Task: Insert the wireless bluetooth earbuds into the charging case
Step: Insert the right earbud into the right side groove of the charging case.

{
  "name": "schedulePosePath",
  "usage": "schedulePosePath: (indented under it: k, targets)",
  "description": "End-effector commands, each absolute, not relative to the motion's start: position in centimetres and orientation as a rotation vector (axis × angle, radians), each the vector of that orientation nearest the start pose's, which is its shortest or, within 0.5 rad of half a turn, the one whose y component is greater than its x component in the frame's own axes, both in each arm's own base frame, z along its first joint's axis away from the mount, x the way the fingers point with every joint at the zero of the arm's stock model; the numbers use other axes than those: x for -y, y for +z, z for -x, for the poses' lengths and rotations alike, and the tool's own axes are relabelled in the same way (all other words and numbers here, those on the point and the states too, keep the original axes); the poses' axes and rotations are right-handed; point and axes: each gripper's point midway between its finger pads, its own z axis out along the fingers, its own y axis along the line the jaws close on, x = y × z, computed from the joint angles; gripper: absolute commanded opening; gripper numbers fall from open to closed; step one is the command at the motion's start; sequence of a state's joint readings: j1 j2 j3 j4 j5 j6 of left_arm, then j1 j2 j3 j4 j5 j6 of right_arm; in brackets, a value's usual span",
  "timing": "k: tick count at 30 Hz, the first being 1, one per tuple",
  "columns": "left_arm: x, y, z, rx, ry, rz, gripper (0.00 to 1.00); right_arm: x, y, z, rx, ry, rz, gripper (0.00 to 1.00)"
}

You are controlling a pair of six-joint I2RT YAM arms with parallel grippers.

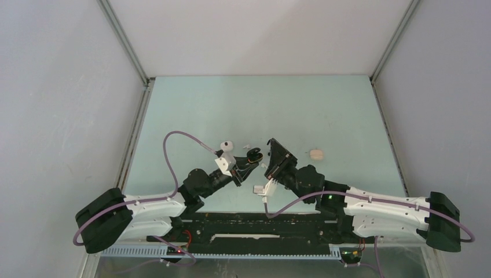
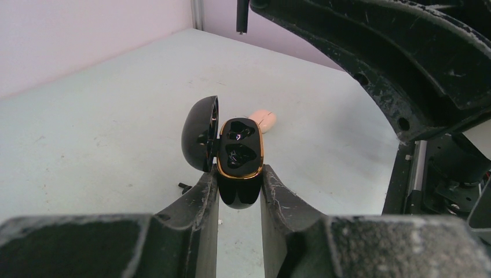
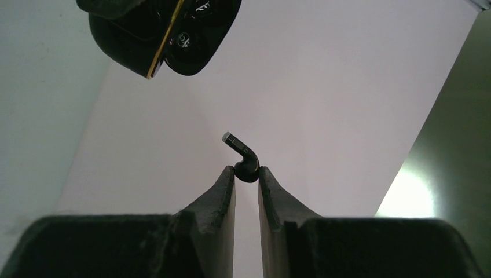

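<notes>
The left gripper (image 2: 239, 174) is closed on a glossy black pebble-shaped charging case with a gold rim (image 2: 239, 152), lid open, above the middle of the pale green table (image 1: 231, 104). Just to its right, the right gripper (image 3: 247, 174) pinches a small black stemmed plastic earbud (image 3: 242, 153), not touching the case.

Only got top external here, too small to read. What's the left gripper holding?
Observer: Left wrist view: the left gripper clamps a black charging case by its base, lid swung open.
Operator: Right one?
Observer: Right wrist view: the right gripper pinches a black earbud by its head, stem free.
Operator: Touching the case yet?
Observer: No. In that view the case sits upper left, a clear gap from the earbud.
</notes>
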State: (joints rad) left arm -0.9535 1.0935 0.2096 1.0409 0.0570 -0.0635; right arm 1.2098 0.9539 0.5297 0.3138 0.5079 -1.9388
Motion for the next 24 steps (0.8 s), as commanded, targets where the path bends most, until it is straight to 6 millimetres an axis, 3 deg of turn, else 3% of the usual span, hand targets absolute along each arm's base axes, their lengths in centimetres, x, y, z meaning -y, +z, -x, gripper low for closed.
schedulePosePath:
  k: [1,11,24]
  targets:
    - [29.0,20.8,-19.9,-1.249,-0.822,-0.655,0.00,-26.8,27.4,-22.0,-0.382,-0.930,1.704,0.00]
    - [28.5,21.0,-20.3,-1.248,-0.792,-0.621,0.00,-28.5,25.8,-20.6,-0.330,-0.878,1.747,0.00]
    - [28.8,20.8,-19.6,-1.217,-0.781,-0.680,0.00,-28.6,25.3,-20.2,-0.352,-0.830,1.754,0.00]
